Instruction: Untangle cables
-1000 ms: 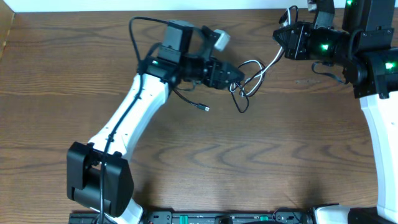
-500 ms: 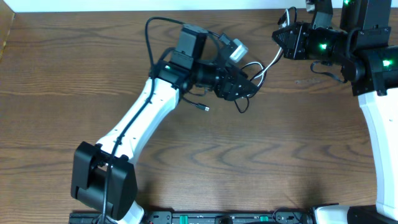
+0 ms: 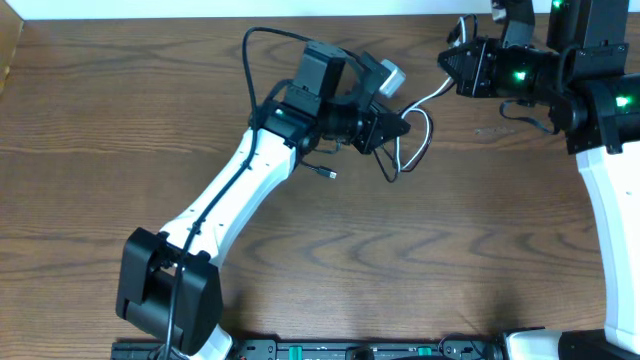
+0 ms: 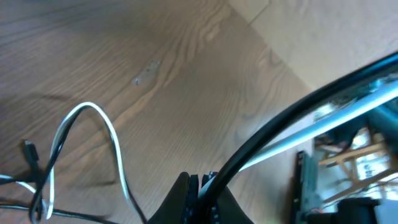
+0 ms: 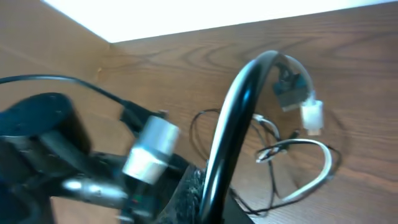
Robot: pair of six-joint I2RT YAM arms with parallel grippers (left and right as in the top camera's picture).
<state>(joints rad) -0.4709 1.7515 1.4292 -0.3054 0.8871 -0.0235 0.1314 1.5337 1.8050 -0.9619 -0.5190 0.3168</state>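
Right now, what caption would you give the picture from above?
Left arm and right arm hold tangled cables between them over a wooden table.

**Desk** (image 3: 420, 260): dark brown wood-grain top with broad wavy figure, filling the overhead view.
**White band** (image 3: 200, 8): bright strip running along the desk's far edge.
**Pale wooden panel** (image 3: 8, 50): light-toned, at the far left corner, only its edge in view.
**Scuff** (image 3: 490, 131): faint pale mark on the desk, far right.
**Paler surface** (image 4: 323, 37): left wrist view, meets the desk's grain along a straight diagonal line.
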